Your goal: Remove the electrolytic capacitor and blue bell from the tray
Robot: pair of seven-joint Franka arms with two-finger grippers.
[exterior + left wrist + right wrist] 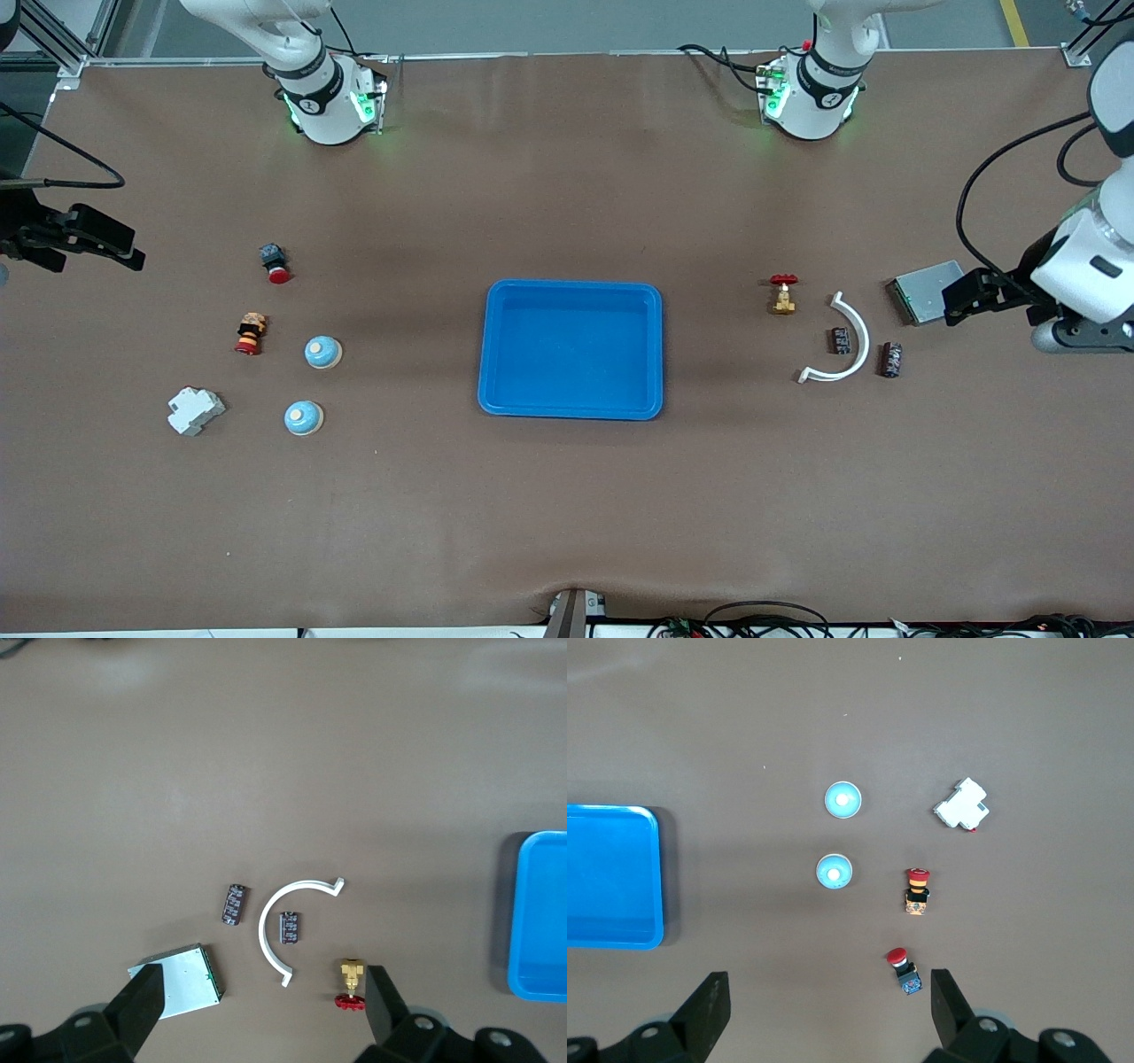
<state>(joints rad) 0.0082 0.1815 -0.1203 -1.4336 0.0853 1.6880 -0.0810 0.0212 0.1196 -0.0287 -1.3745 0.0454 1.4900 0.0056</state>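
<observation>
Two dark capacitors [839,340] [890,360] lie at the left arm's end of the table, one inside a white arc and one just outside it. They also show in the left wrist view [290,927] [234,904]. Two blue bells [322,352] [304,417] stand at the right arm's end and show in the right wrist view [834,871] [842,799]. A blue tray [571,286] sits mid-table. My left gripper [961,299] [261,999] hangs open and empty, high over the grey box. My right gripper [89,246] [828,1001] hangs open and empty, high over the right arm's end.
A brass valve with a red handle [783,294], a white curved piece [861,341] and a grey metal box [921,291] lie by the capacitors. Two red push buttons [275,261] [251,333] and a white breaker [195,410] lie by the bells.
</observation>
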